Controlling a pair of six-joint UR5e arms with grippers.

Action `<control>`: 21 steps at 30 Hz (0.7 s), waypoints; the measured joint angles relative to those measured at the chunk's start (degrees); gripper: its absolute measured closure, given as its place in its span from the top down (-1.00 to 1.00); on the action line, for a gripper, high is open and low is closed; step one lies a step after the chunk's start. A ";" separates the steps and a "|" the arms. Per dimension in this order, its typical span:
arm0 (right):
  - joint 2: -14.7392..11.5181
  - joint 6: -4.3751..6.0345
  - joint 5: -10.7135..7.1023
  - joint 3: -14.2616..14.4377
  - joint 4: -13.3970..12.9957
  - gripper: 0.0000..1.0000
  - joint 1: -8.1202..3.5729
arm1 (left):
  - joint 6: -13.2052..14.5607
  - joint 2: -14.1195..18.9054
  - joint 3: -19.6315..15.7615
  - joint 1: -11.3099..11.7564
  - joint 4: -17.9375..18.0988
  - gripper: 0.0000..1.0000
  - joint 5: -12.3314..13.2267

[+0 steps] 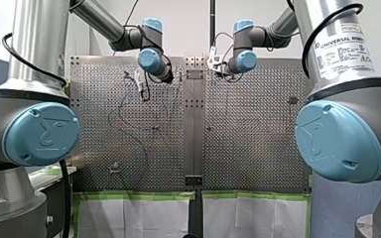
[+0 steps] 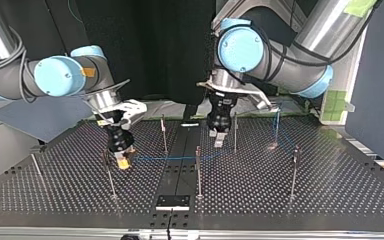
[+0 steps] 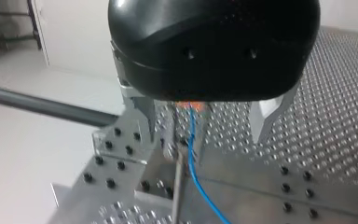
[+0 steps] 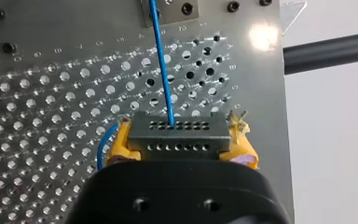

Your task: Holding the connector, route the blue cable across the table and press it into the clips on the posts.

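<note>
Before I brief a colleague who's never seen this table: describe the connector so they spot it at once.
On the perforated table, find my right gripper, the one with yellow pads. Clamped between them is the connector: a dark holed block with the blue cable entering it, unlike the thin posts.

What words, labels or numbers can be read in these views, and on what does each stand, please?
"UNIVERSAL ROBO...": white sticker on my right arm; ending unclear.
Sticker's smaller print: too small to read.
Marks by the table holes, right wrist view: too blurred.
</note>
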 joint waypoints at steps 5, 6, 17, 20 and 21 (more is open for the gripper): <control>-0.27 0.37 0.02 0.02 0.68 -1.00 -0.39 | 1.63 1.73 -0.01 -2.48 0.59 1.00 -2.05; -0.27 0.39 0.05 0.02 0.79 -1.00 -0.46 | 1.82 1.80 0.06 -2.94 0.94 1.00 -2.49; -0.26 0.27 0.32 0.07 1.35 -1.00 -0.86 | 3.50 -1.03 3.71 -8.79 0.43 1.00 -5.06; -0.25 0.27 0.33 0.07 1.36 -1.00 -0.88 | 3.75 -1.75 4.75 -10.23 0.18 1.00 -5.14; -0.25 0.27 0.33 0.07 1.37 -1.00 -0.90 | 3.77 -1.87 5.11 -10.68 0.09 1.00 -5.15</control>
